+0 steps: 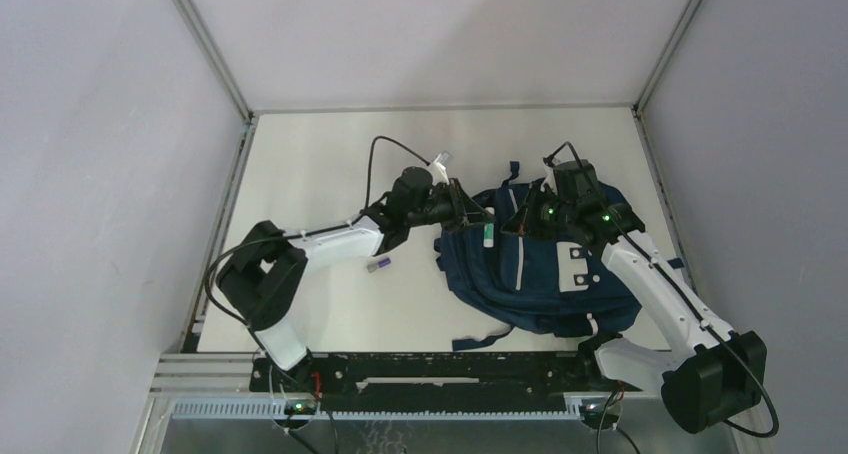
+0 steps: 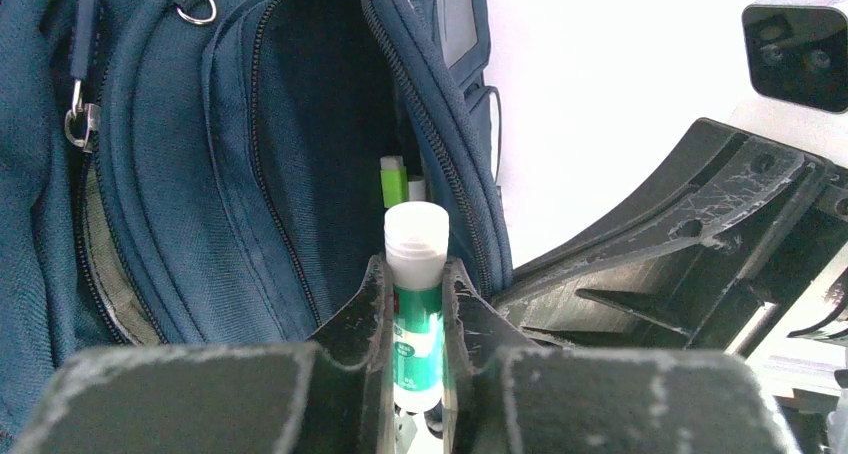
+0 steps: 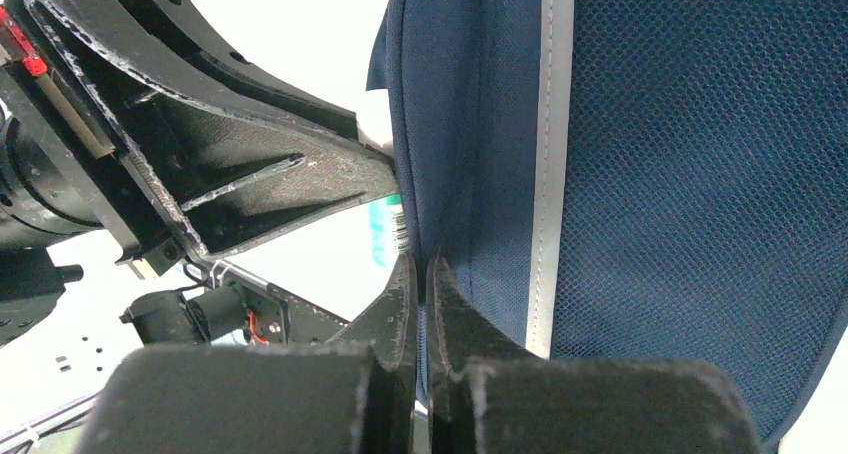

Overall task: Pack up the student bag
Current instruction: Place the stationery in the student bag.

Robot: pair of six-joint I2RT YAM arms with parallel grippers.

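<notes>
Two white and black robot arms reach over a white table (image 1: 320,164) to a big dark blue student bag (image 1: 540,279). The student bag lies on the right half of the table, with its white patches facing up and a dark strap poking out on the near side. The left gripper (image 1: 468,212) is at the bag's left edge, and the right gripper (image 1: 525,219) is on top of the bag, very close to the left one. From the left wrist, the left gripper (image 2: 415,271) is squeezing a glue stick (image 2: 416,236) between its two fingers. The glue stick has a white cap and a green label, and its cap points at an open pocket of the student bag (image 2: 250,174). The zip of that pocket is undone and the inside looks dark. A green pen tip (image 2: 393,182) stands inside the pocket, right behind the glue stick. From the right wrist, the right gripper (image 3: 420,269) is pinched tight on a thin edge of the blue cloth of the student bag (image 3: 480,124), beside a grey stripe and some blue net cloth. A bit of the green glue stick (image 3: 385,229) shows just to the left of that pinched edge. A small purple thing (image 1: 378,266) lies alone on the table near the left arm, and I cannot tell what it is.
</notes>
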